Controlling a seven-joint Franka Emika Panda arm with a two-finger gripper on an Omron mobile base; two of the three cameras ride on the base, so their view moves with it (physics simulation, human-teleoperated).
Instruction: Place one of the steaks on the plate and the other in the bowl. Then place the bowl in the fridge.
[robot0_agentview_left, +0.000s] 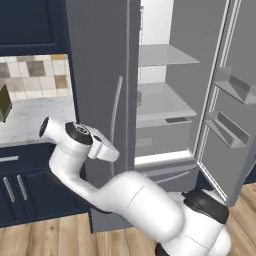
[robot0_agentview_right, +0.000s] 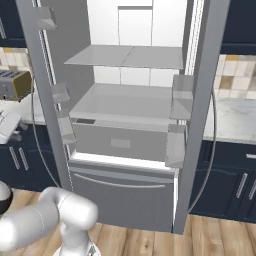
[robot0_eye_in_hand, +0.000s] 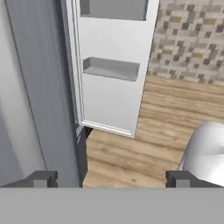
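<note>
We see the fridge (robot0_agentview_right: 125, 115) straight ahead in the right base view, brushed grey metal, right door swung open wide, the left door in the left base view also open, with a long thin curved handle (robot0_agentview_left: 116, 107). Inside are flat pale grey shelves (robot0_agentview_right: 127, 56), smooth and bare, with a boxy grey drawer (robot0_agentview_right: 120, 142) under them and a wider freezer drawer (robot0_agentview_right: 122, 187) with a thin bar handle at the bottom. Open doors carry shallow rectangular bins (robot0_agentview_left: 227, 127), matte grey. In the hand view our gripper (robot0_eye_in_hand: 111, 178) has its two small dark square fingertips (robot0_eye_in_hand: 41, 178) far apart at the bottom edge, jaws spread wide with nothing between them; beyond them sit plank wood floor (robot0_eye_in_hand: 166, 127), the white inner face of a door with grey bins (robot0_eye_in_hand: 111, 69), and a slab of grey metal on the left. Tiled backsplash (robot0_eye_in_hand: 192, 39) in beige and brown squares fills the upper right there. In the left base view the white glossy arm (robot0_agentview_left: 135, 200) curls low in front of the fridge, its hand (robot0_agentview_left: 100, 145) beside the open left door. Navy cabinets (robot0_agentview_left: 20, 190) with thin metal pulls sit left, topped by marbled pale counter (robot0_agentview_left: 35, 117). A boxy steel toaster (robot0_agentview_right: 15, 84) stands on the counter left of the fridge in the right base view. Steaks, plate and bowl: we cannot tell where they are.
</note>
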